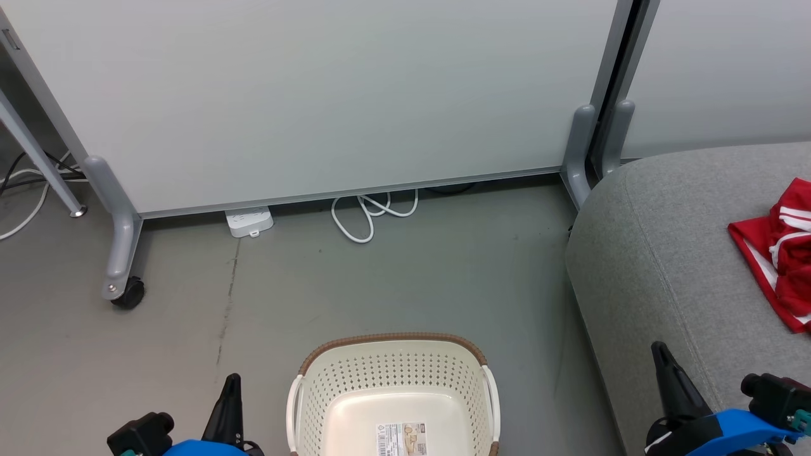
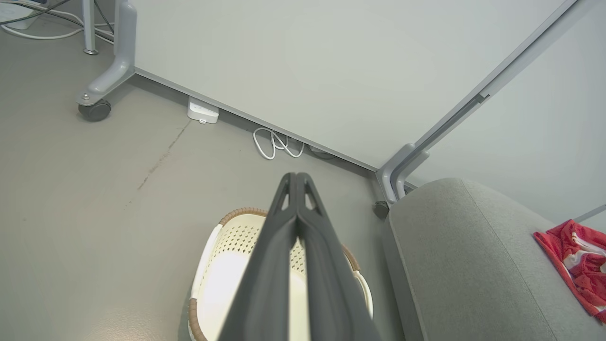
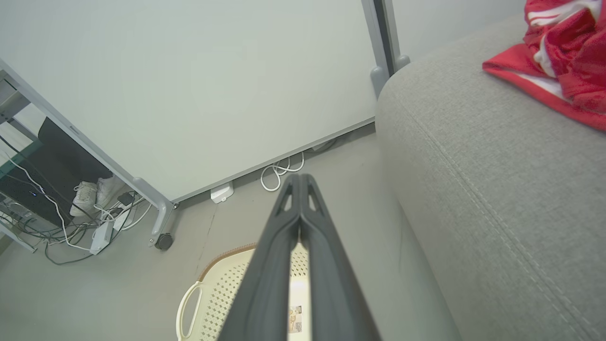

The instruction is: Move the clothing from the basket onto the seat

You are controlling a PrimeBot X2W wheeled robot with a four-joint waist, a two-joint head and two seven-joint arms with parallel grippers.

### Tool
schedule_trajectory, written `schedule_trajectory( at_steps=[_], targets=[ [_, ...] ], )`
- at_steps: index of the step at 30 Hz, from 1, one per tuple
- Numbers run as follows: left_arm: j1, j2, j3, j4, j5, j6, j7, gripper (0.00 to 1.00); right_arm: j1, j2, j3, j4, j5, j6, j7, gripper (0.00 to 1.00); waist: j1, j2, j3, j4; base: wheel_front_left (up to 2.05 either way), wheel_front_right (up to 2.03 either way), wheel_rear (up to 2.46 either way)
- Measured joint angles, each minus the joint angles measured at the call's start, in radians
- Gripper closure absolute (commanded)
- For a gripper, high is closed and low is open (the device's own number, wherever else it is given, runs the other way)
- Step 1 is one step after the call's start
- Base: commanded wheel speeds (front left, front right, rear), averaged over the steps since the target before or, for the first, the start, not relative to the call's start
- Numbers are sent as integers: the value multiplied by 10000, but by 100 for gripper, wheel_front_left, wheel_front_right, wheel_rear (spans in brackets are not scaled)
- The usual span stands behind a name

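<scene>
The cream basket (image 1: pixel 393 338) stands on the floor at the bottom centre, with nothing inside but a label on its bottom. The red clothing (image 1: pixel 780 253) with white stripes lies crumpled on the grey seat (image 1: pixel 659 266) at the right. My left gripper (image 1: pixel 232 382) is shut and holds nothing, just left of the basket. My right gripper (image 1: pixel 661 351) is shut and holds nothing, over the seat's front edge. The left wrist view looks past the shut gripper (image 2: pixel 296 178) to the basket (image 2: pixel 241 211), seat (image 2: pixel 473 265) and clothing (image 2: pixel 575 260). The right wrist view looks past the shut gripper (image 3: pixel 299 179) to the basket (image 3: pixel 227 258), seat (image 3: pixel 497 166) and clothing (image 3: pixel 563 47).
A pale partition panel (image 1: pixel 317 95) on castered feet (image 1: pixel 130 292) stands behind the basket. A white power strip (image 1: pixel 249 221) and a coiled white cable (image 1: pixel 370 215) lie at its foot. Bare grey floor stretches to the left of the basket. Shoes (image 3: pixel 90 194) and tangled cables sit behind the panel.
</scene>
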Motion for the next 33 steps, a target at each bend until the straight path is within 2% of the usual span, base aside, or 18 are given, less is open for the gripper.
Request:
schedule_trajectory(
  at_steps=[33],
  targets=[
    [-417,-182,1012,-802,-4046,0,1227,100,-548,46,-171,128,4863,0,635,100,0,0,8,-181,0,0,0]
  ],
)
